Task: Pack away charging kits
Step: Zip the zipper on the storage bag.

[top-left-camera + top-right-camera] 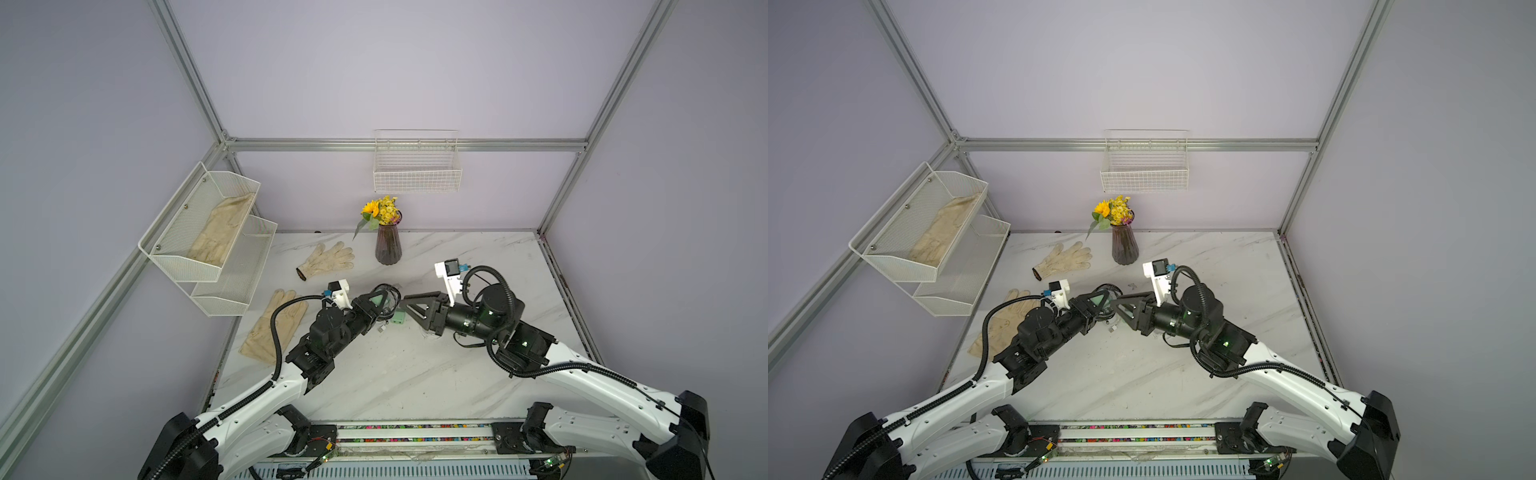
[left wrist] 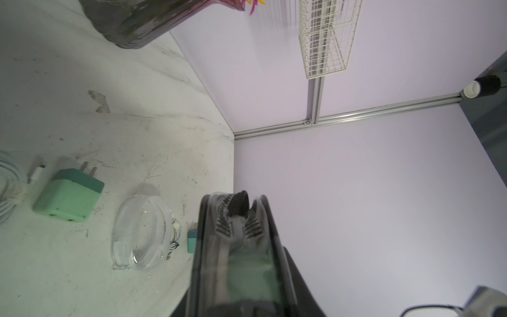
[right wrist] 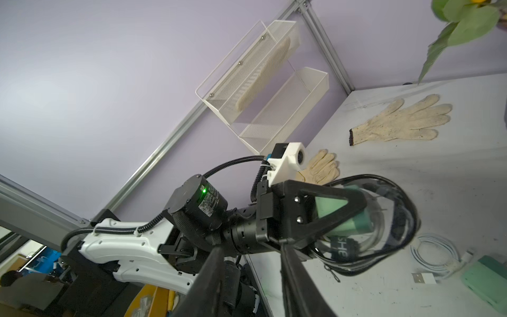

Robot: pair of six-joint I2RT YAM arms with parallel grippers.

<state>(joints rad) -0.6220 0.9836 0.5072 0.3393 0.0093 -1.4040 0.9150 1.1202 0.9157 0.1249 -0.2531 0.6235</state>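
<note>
Item: black-rimmed case (image 3: 392, 208), plug (image 3: 362, 223) inside, held in front of vase (image 1: 387, 247).
Left gripper (image 2: 238, 216): jaws pinching rim.
Right gripper (image 1: 407, 303): jaws spread, tips beside case.
Likely closing step: I'd hold left steady, bring right squarely onto free rim, squeeze gently, plug kept inside.

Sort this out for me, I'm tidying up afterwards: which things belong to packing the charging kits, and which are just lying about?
Job: black-rimmed case holding a mint adapter, clear case, loose mint adapter, white cable.
Lying about: three cream gloves, vase of flowers, wire basket, mesh shelf.
</note>
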